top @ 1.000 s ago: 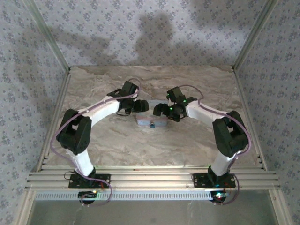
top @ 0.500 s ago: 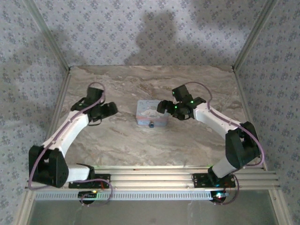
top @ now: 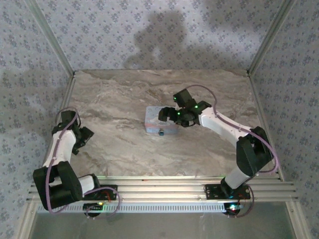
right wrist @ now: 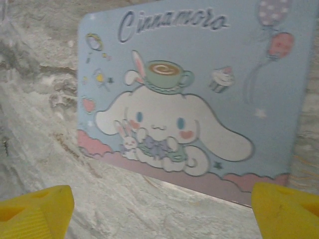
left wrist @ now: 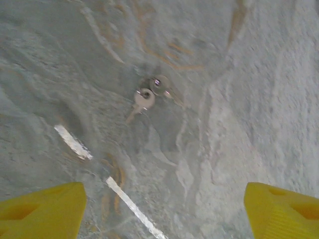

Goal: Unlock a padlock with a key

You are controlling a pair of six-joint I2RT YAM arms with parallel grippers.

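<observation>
1. at the far left of the bench (top: 124,94), the left claw (top: 83,136) is hanging close to the side rail, well apart from the things in the middle, with nothing standing between it and the marble.
2. in its wrist view a small silver key (left wrist: 143,101) is lying flat on the marble, blade pointing down-left. a second rounded metal piece (left wrist: 160,85) is touching it just up and right; it is too blurred to tell whether that is another key or a ring. two white strips (left wrist: 73,142) are lying near, lower left of the key.
3. the left claw is gaping wide, its yellow fingertips (left wrist: 42,209) sitting in the bottom corners, gripping nothing, apart from the key.
4. in the middle a light-blue cartoon tin (top: 154,125) is lying flat on the bench. the padlock (top: 161,133), a tiny dark bluish speck, is sitting at the tin's near edge; it is too small to tell whether it is resting on the tin or against its side.
5. the right claw (top: 163,115) is hovering over the tin's far part, covering some of the lid from above. it is spread wide and holding nothing, its yellow fingertips (right wrist: 286,211) flanking the printed lid, whose top edge is cut off in the wrist view.
</observation>
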